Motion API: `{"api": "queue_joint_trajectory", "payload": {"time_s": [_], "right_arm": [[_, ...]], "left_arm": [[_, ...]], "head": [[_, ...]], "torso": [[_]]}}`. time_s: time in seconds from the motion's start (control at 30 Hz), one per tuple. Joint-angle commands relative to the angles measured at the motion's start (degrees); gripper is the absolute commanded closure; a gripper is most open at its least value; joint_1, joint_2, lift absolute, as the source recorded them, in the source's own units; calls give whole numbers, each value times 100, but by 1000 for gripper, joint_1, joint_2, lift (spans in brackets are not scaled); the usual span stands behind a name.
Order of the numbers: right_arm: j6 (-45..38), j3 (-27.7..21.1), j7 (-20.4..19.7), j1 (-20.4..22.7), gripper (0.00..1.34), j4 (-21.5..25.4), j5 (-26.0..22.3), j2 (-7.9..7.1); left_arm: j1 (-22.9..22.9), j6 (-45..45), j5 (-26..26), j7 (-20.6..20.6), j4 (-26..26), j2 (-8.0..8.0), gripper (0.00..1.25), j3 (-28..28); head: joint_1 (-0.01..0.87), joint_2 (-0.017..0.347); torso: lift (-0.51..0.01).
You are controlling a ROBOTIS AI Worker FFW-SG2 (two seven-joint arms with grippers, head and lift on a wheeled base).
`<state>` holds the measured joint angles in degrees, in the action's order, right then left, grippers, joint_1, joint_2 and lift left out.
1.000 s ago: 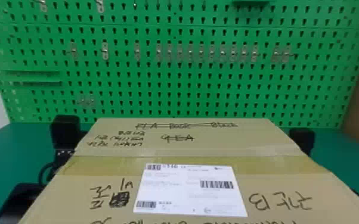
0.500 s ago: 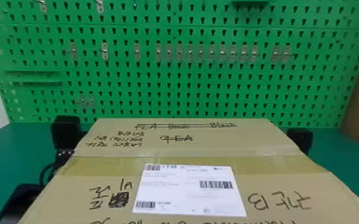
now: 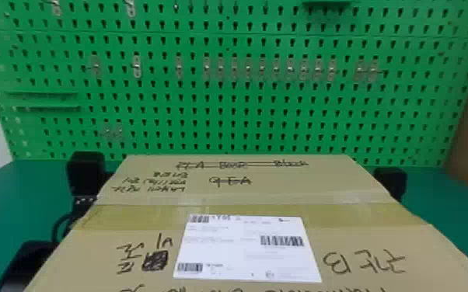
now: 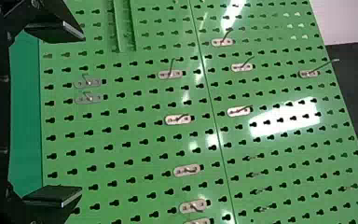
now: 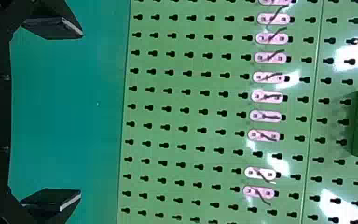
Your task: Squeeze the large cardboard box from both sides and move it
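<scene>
Green pegboard (image 3: 241, 116) behind; the right gripper (image 5: 81, 113) edges in (only slightly) toward the large cardboard box (image 3: 303, 186), between it and the left gripper (image 4: 82, 113). Both are spread wide; the squeeze is probably tightening.

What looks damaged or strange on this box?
No damage stands out on the cardboard box. Crossed-out handwriting near its far edge and a scribbled patch left of the white label look odd, like cancelled markings.
</scene>
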<state>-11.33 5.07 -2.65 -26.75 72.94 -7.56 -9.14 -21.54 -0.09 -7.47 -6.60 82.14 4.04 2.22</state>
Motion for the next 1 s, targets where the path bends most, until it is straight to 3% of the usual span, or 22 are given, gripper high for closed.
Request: {"api": "queue_joint_trajectory", "payload": {"time_s": [0.0, 0.7, 0.97], "right_arm": [[0, 12, 2, -6, 101, -8, 0, 0], [0, 135, 19, -32, 101, -26, -26, -17], [0, 126, 19, -23, 101, -35, -44, -17]], "left_arm": [[-9, 0, 0, 1, -14, -8, 127, -12], [-9, -9, 18, 1, -49, -35, 127, -29], [0, -70, 53, -8, -84, -123, 127, 15]], "head": [[398, 51], [398, 51], [398, 51]], "torso": [[-209], [-209], [-209]]}}
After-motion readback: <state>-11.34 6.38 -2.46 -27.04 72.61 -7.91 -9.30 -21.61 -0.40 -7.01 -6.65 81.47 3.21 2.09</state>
